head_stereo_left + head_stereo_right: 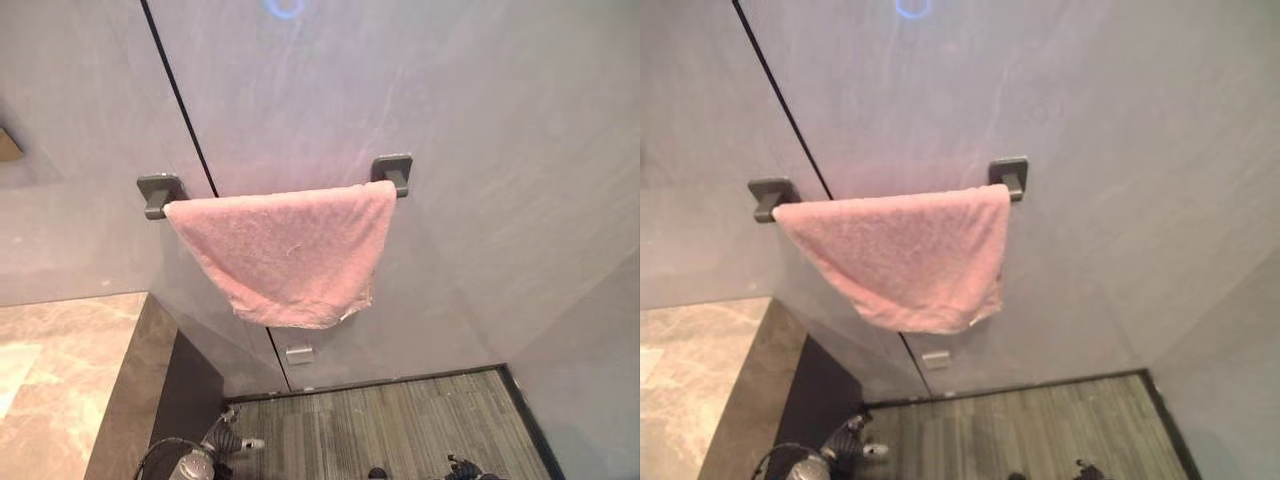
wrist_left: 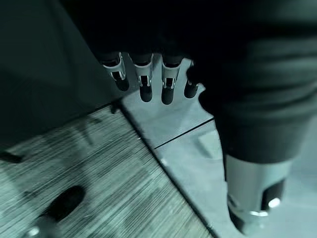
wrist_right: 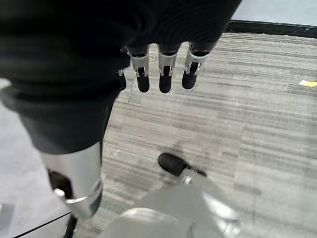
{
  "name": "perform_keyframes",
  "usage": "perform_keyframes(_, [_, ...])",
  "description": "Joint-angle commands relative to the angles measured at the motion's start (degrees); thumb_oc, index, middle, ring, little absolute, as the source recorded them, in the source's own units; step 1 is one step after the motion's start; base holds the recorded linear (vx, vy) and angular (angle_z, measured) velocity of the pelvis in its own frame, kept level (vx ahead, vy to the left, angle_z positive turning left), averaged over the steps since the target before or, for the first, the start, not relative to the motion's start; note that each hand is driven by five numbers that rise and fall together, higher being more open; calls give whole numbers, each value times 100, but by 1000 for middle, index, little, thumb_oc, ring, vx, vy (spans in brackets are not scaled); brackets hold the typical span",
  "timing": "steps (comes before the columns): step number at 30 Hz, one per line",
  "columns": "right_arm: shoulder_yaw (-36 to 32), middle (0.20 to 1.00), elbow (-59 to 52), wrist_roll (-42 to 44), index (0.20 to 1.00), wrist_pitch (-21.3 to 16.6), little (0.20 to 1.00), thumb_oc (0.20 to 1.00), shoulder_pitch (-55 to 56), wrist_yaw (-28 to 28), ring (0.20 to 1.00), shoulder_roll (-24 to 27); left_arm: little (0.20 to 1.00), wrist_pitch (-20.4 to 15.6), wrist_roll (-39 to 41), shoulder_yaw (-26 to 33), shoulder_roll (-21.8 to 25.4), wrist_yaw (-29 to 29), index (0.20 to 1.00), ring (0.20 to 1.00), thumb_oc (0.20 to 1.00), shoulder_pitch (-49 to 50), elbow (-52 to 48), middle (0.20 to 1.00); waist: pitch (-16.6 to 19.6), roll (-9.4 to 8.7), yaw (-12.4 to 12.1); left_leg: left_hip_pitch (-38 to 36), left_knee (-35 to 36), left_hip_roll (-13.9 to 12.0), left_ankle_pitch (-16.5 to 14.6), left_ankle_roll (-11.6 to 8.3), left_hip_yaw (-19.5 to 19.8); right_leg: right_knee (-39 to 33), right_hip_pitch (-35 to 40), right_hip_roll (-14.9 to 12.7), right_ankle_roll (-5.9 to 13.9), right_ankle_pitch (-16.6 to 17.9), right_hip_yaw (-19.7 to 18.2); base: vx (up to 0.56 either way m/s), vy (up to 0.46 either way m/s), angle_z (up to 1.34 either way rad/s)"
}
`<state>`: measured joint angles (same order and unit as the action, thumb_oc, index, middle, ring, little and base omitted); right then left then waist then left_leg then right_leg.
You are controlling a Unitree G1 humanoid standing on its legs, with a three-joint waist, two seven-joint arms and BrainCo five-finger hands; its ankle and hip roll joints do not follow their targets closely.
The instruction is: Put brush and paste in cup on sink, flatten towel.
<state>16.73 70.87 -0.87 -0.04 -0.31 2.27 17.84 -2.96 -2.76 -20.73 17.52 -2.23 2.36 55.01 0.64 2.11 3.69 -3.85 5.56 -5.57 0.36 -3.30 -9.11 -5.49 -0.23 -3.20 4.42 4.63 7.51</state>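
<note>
A pink towel (image 1: pixel 288 252) hangs over a bar between two grey wall brackets (image 1: pixel 158 190). It covers the bar's whole width, and its lower edge slants down to a rumpled corner at the lower right. My left hand (image 2: pixel 143 82) hangs low beside the counter's dark side (image 1: pixel 190 395), well below the towel. Its fingers are straight and hold nothing. My right hand (image 3: pixel 166 74) hangs over the striped floor (image 3: pixel 237 114), its fingers also straight and empty. Both hands are far from the towel.
A beige marble counter (image 1: pixel 60 370) fills the lower left, with a dark front panel. Grey wall panels rise behind the towel, split by a black seam (image 1: pixel 180 95). A small white plate (image 1: pixel 299 353) sits on the wall under the towel.
</note>
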Motion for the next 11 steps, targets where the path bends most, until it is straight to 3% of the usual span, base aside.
perform_keyframes(1, [-94,1000,236,115,1000,-50,1000,1000,-222,87,1000,55,1000,-183,63,130,39,-74,1000,1000,1000,-390,27,1000,9,-434,-17,-20,-56,26,38,-201,-6,49,99,-299,395,37,-93,0,0,0])
perform_keyframes(11, [-235,1000,206,350,1000,-90,1000,1000,-221,98,1000,61,1000,-201,162,196,-11,-69,1000,1000,1000,-357,139,1000,14,-406,-27,-31,-56,30,40,-197,-20,49,105,-303,397,35,-109,0,0,-1])
